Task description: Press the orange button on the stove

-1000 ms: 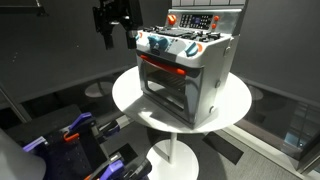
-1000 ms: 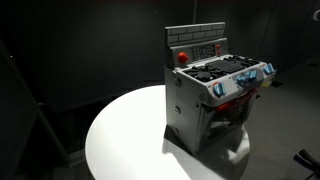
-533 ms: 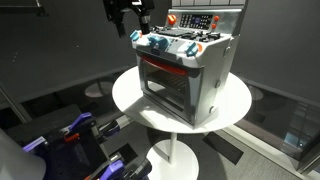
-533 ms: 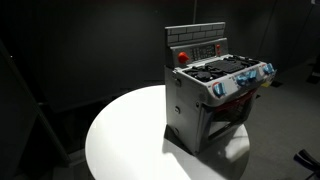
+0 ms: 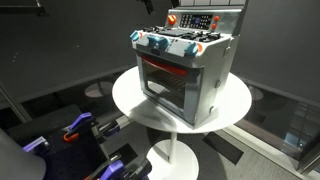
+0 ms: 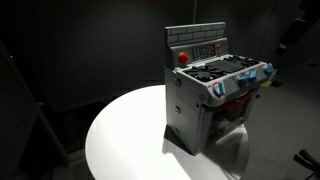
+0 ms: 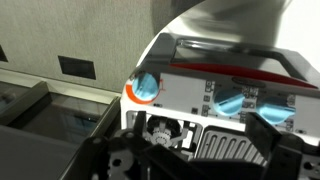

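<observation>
Gripper moved up beyond stove top, near orange button.

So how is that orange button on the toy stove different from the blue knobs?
The orange button is a large one, set on the upright back panel behind the burners; the blue knobs are several, in a row along the front edge above the oven door. The button is orange-red, the knobs light blue. Both are round and sit on the same stove.

Round white pedestal table, black walls, dark floor, dim light
</observation>
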`<control>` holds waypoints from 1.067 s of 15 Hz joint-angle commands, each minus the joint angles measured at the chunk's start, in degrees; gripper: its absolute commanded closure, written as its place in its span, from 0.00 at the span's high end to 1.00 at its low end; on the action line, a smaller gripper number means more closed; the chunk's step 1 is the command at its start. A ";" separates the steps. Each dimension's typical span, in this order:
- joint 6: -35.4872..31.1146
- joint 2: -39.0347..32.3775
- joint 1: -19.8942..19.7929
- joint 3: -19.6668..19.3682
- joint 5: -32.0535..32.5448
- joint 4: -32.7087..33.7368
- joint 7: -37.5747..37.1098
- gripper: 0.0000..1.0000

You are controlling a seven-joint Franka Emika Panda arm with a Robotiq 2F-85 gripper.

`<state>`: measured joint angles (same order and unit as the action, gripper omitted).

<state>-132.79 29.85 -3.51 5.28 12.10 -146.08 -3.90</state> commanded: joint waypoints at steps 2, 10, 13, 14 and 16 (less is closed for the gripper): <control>-5.44 -7.76 -2.65 0.72 4.14 6.62 -5.22 1.00; -7.02 -21.53 -4.04 -0.30 7.80 19.81 -12.26 1.00; -6.48 -25.91 -3.29 -1.35 8.84 24.81 -14.11 1.00; -6.31 -27.19 -3.09 -1.74 9.20 26.21 -14.85 1.00; -6.06 -29.42 -2.55 -2.62 9.99 28.62 -16.10 1.00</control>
<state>-140.28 4.33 -7.22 4.10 19.95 -122.59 -17.04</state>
